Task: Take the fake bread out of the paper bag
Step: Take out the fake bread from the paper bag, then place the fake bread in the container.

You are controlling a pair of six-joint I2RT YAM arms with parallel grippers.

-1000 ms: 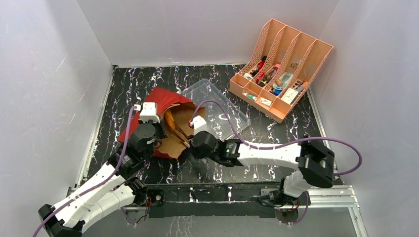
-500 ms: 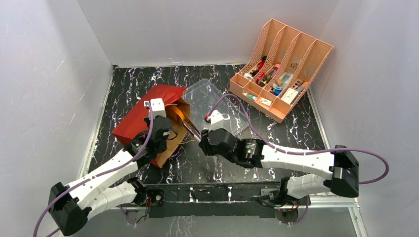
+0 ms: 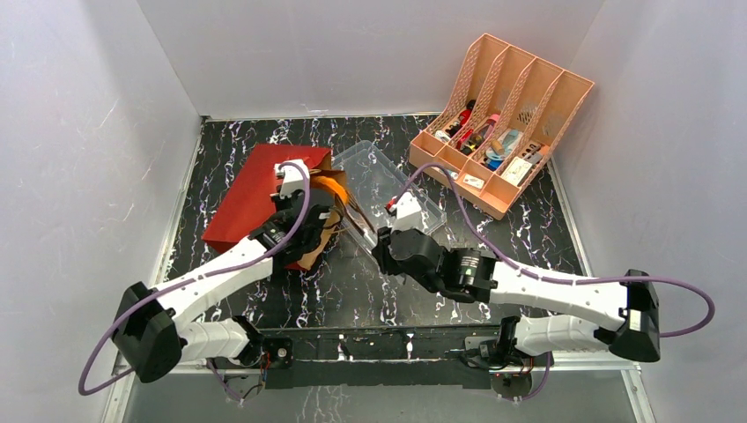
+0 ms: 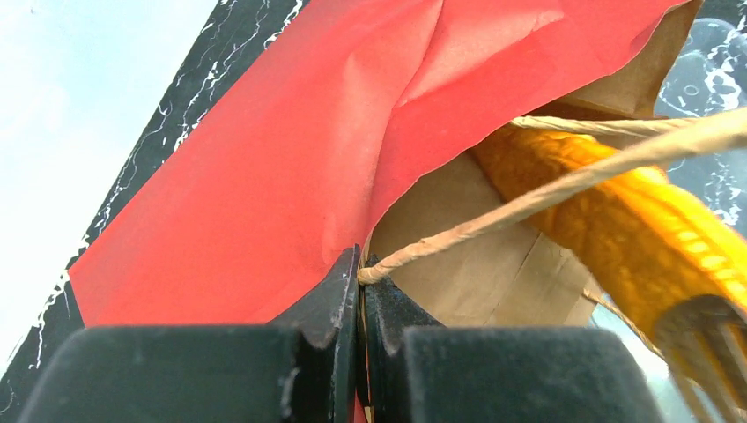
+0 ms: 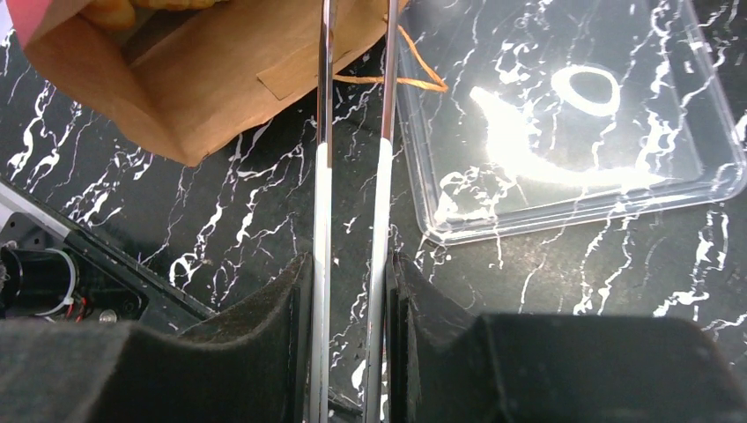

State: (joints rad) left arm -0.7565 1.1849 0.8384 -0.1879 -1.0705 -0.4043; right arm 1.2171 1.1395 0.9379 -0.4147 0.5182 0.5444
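Note:
The red paper bag lies on its side, its brown mouth facing right. My left gripper is shut on the bag's rim at the root of a twisted handle; the jaws are closed on the paper. The orange-brown loaf sticks out of the mouth and fills the right of the left wrist view. My right gripper is shut on metal tongs, held between its pads. The tong tips hold the loaf's end. Other bread is hidden.
A clear plastic tray lies just right of the bag mouth, under the tongs, and shows in the right wrist view. A pink desk organizer with small items stands at the back right. White walls enclose the table.
The left gripper has moved toward the back of the table with the bag's rim, turning the bag. The right arm has drawn back to the right, and the tongs have brought the loaf out at the mouth.

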